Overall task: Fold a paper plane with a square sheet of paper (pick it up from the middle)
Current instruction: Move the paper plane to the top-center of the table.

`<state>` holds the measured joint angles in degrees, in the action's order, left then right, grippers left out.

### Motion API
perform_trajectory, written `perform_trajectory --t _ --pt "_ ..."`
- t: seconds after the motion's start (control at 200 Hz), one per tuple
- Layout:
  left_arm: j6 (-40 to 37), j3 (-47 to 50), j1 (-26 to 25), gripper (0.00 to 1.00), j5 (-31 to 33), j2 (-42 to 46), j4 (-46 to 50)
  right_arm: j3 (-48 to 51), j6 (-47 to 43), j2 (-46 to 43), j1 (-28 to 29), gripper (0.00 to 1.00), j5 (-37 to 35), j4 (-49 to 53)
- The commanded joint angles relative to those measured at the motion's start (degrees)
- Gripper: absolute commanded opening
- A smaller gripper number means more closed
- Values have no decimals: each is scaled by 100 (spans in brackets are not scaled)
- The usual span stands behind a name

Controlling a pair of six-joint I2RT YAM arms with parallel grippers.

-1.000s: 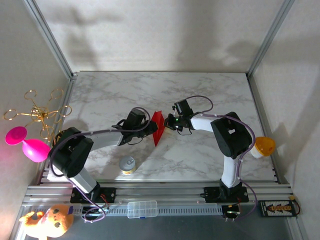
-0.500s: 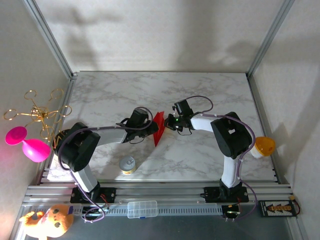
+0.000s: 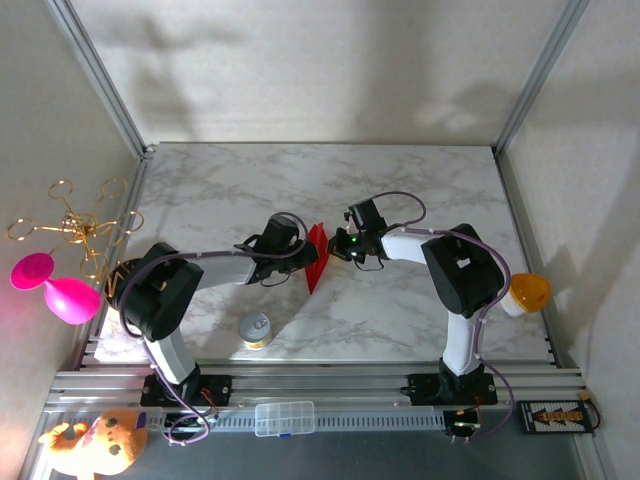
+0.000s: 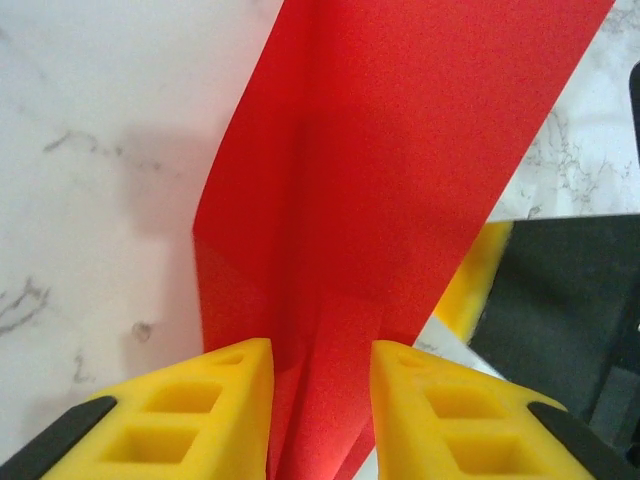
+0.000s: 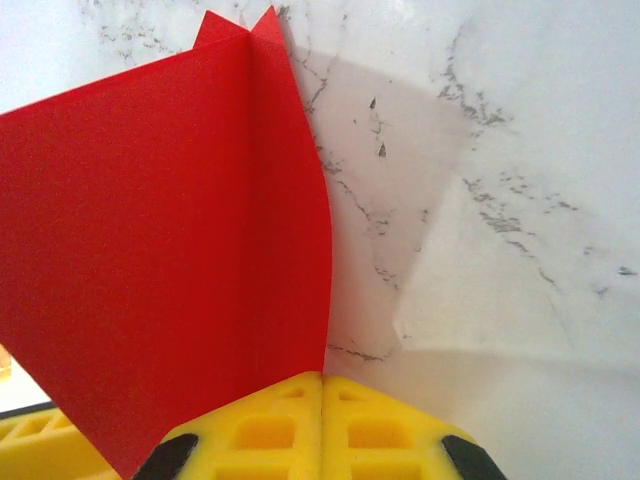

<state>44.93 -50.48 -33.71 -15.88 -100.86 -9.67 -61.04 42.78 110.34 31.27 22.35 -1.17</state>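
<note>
The red paper (image 3: 317,256) is folded and stands on edge at the middle of the marble table (image 3: 420,190), held up between both arms. My right gripper (image 3: 338,246) is shut on its edge; in the right wrist view the yellow fingertips (image 5: 290,425) meet with the red paper (image 5: 170,250) pinched between them, a creased flap rising ahead. My left gripper (image 4: 320,400) is open, and its two yellow fingers (image 4: 205,410) straddle a raised centre fold of the paper (image 4: 400,170) without pressing it. The right gripper's finger (image 4: 470,275) shows just behind the sheet.
A small metal can (image 3: 255,330) stands near the table's front edge under the left arm. A pink balloon-like toy (image 3: 60,288) and a gold wire stand (image 3: 75,225) sit at the left wall. An orange object (image 3: 528,292) lies right, a clear plastic box (image 3: 284,418) on the front rail.
My left arm has come down a little at the paper. The paper looks narrower and more upright from above. The right gripper has stayed put.
</note>
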Motion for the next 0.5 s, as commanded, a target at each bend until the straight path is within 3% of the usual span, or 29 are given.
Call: perform_trajectory --t 0.0,0.496 --pt "-208 -348 -50 31 288 -206 134 -120 -84 5 -22 5 60 83" --pt "-249 -177 -122 35 278 75 581 -146 -85 7 -24 5 79 73"
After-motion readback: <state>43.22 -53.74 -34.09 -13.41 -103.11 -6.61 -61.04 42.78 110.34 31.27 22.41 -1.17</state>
